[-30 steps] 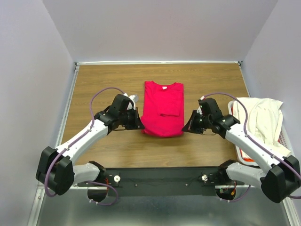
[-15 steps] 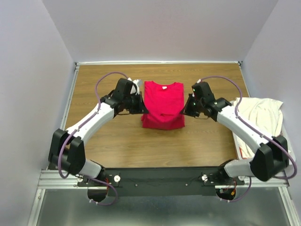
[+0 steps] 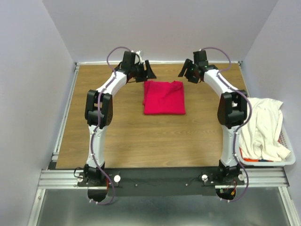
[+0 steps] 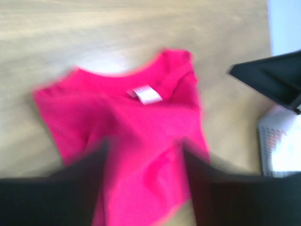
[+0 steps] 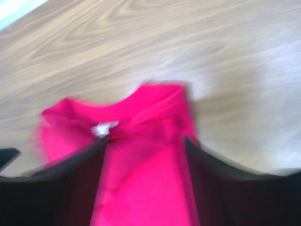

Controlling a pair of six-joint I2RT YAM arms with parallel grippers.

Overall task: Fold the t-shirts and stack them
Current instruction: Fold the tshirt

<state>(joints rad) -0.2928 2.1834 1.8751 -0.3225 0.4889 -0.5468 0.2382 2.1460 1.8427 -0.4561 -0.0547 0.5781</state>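
Both tools wide and empty: left gripper (image 3: 146, 72) and right gripper (image 3: 186, 73) sit at the far end of the table (image 3: 117, 141), one on each side of the collar end of the red t-shirt (image 3: 163, 98). In each wrist view the jaws are spread apart with only red cloth showing below the gap and nothing pinched (both views are motion-blurred, so the edges are soft). I can't tell how high they are off the cloth.

The red t-shirt lies flat at far centre of the table, folded to a compact, near-square block with no sleeves sticking out. The neck label (image 4: 146, 95) shows at the collar. The collar edge looks a bit rumpled and lumpy on one corner.

The cream-white t-shirt (image 3: 263, 123) is heaped unfolded over the laundry basket (image 3: 284, 162) at the right edge of the table. It drapes over the rim, well apart from the red one.

Progress, my read:
- Red one is folded, or close enough. It might want a tidy at the collar.
- Cream one is untouched. It has yet to come out of the basket, get spread, get folded, then go on top of the red.
- So half done at best, and the stack isn't started.
- A thin red-orange strip shows at the basket's near rim. Can't tell what it is, or whether more shirts lie under the cream one.
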